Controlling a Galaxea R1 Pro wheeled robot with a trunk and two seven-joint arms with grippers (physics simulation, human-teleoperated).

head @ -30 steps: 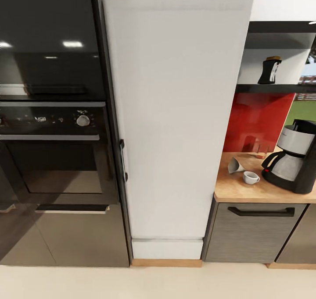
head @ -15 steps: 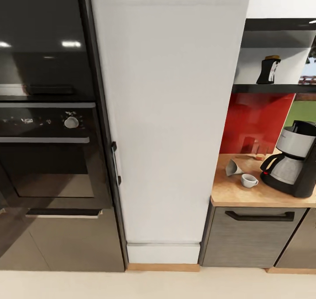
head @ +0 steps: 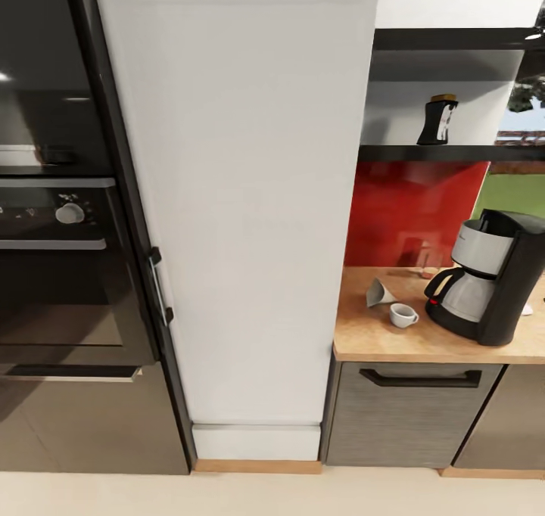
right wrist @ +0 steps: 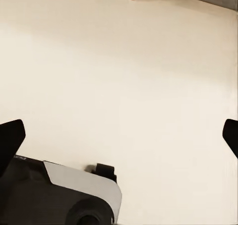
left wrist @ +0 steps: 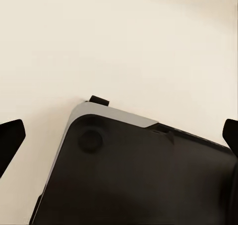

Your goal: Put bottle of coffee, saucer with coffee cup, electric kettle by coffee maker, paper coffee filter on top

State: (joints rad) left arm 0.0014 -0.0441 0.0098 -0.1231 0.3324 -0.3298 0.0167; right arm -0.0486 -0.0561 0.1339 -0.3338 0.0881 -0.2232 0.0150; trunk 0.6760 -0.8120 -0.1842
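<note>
At the right of the head view, a black and silver coffee maker (head: 484,281) stands on the wooden countertop (head: 363,342). To its left a white coffee cup (head: 402,315) sits upright, and a grey paper coffee filter (head: 378,293) lies on its side behind the cup. The dark bottle of coffee (head: 438,120) stands on the black shelf (head: 424,153) above the counter. In the wrist views my left gripper (left wrist: 119,136) and right gripper (right wrist: 119,136) hang open over the floor, their black fingertips (left wrist: 11,135) far apart with nothing between them.
A tall white cabinet door (head: 242,198) with a black handle (head: 157,285) stands in the middle, with a black oven (head: 60,274) to its left. Below the counter is a grey drawer (head: 412,418). The beige floor (right wrist: 124,61) and my dark base (left wrist: 139,180) lie under the grippers.
The whole head picture has slid to the left, so the camera has moved rightward toward the counter. The things on the counter and shelf stand as before.
</note>
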